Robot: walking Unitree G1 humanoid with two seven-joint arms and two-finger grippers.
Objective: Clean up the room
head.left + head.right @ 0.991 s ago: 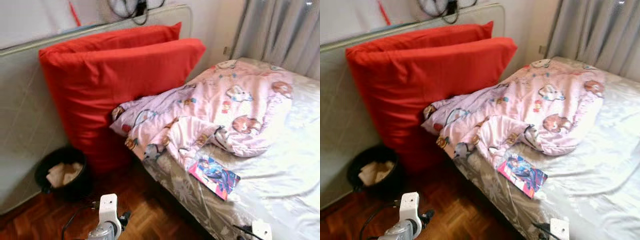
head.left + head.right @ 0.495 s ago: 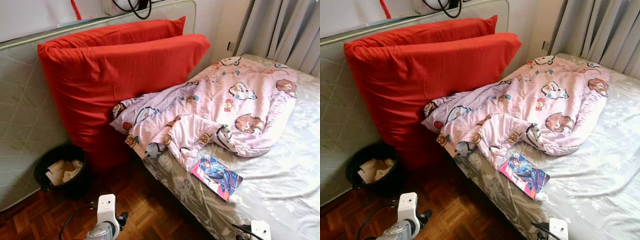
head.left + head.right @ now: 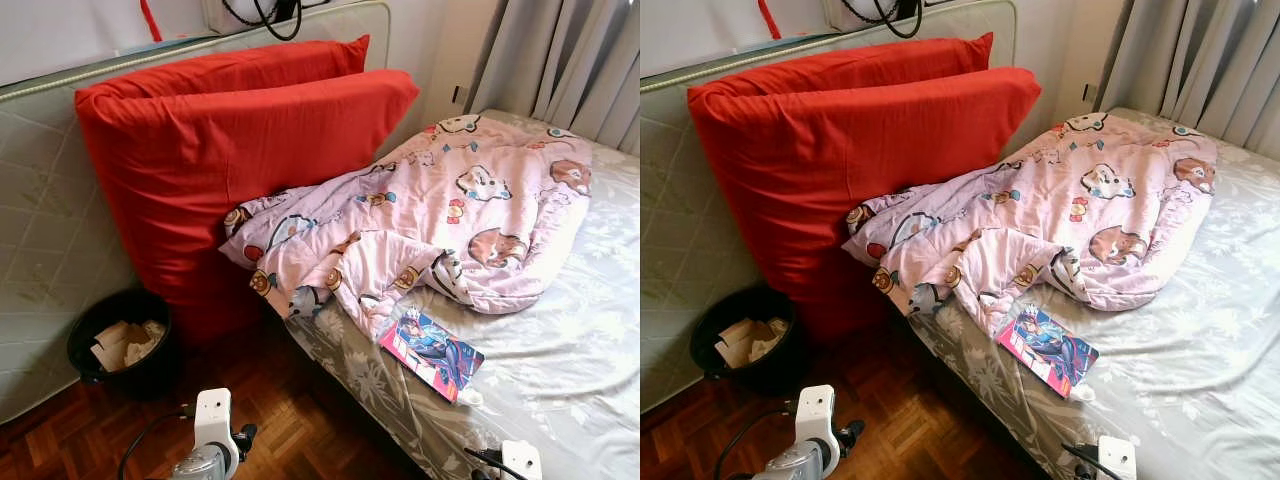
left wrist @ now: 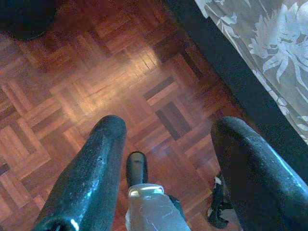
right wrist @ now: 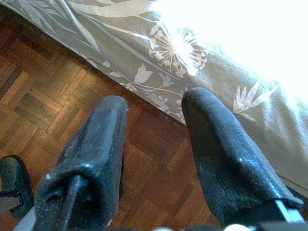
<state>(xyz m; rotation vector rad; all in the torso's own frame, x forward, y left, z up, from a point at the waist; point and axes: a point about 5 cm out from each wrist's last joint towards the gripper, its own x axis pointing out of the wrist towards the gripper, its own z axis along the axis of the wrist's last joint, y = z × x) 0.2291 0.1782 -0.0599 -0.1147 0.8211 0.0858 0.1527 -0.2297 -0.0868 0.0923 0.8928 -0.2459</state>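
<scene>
- A bed [image 3: 560, 380] with a grey floral sheet is filling the right side of the scene, its near corner reaching toward the robot over a parquet floor [image 3: 300, 430].
- A pale quilted mattress [image 3: 40, 230] is standing upright against the wall on the left.
- One big folded red pad is leaning against that mattress, just beside the head end of the bed.
- A pink cartoon-print blanket [image 3: 440, 220] is lying crumpled across the head end of the bed, one fold spilling over the left edge and touching the red pad. It looks soft, light and floppy, so it is probably best gathered by an edge or corner, not the middle.
- A black waste bin [image 3: 120, 345] holding crumpled paper is sitting on the floor at the foot of the red pad.
- A thin colourful book [image 3: 432, 350] is lying flat near the bed's left edge, just below the blanket's lowest fold. It appears light and fairly stiff with a glossy, possibly slippery cover; pinching the corner nearest the bed's edge seems the safest hold.
- The left hand [image 4: 168, 159] is hanging over bare floor beside the bed's edge, its fingers [image 4: 91, 173] spread wide and holding nothing.
- The right hand [image 5: 154, 144] is hanging by the bed's sheeted side, fingers moderately apart and empty.
</scene>
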